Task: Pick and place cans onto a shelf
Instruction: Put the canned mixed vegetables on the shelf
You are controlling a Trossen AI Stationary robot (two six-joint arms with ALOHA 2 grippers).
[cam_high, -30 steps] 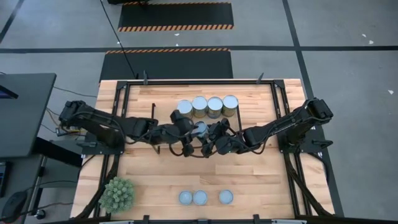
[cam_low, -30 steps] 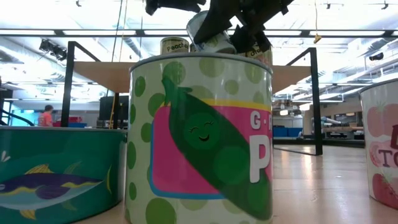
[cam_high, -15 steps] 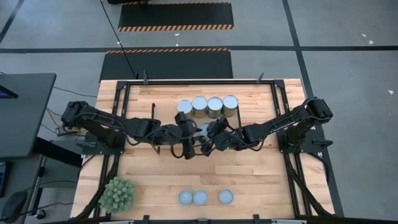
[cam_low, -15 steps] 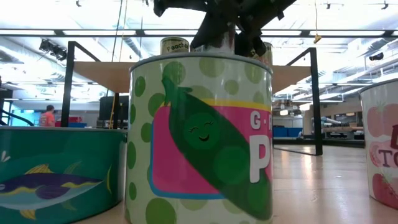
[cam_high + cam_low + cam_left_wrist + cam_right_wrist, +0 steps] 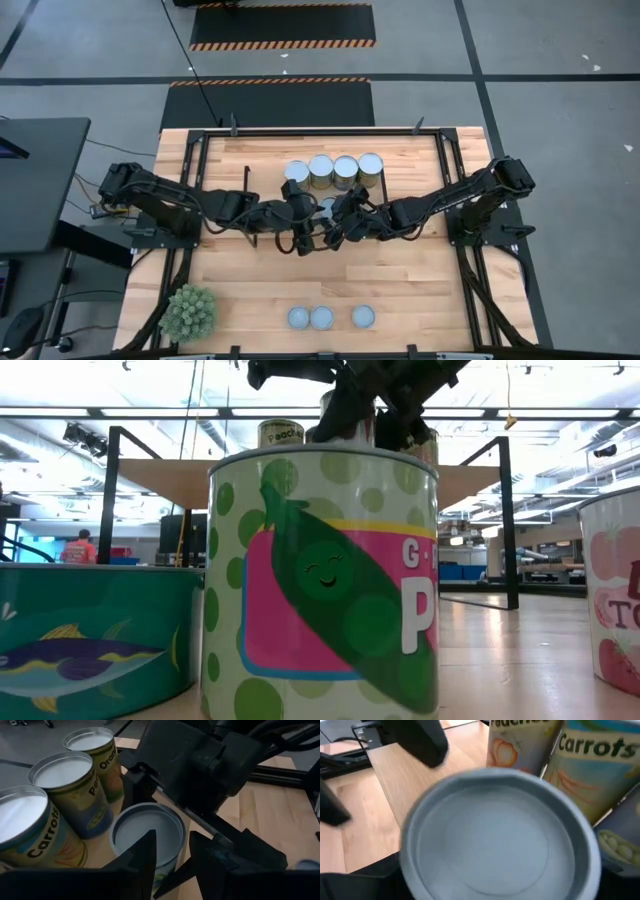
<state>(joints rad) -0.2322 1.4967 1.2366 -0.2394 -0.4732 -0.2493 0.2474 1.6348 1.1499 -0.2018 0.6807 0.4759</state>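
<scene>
On the shelf (image 5: 262,176), which stands toward the table's (image 5: 420,280) far edge, four cans (image 5: 333,170) stand in a row side by side. A fifth can (image 5: 324,208) stands just in front of that row, between the left tool (image 5: 303,212) and the right tool (image 5: 338,216). Three more cans (image 5: 321,318) line the near edge of the table, two touching and one apart. The plant ball (image 5: 189,311) sits at the near left corner.
</scene>
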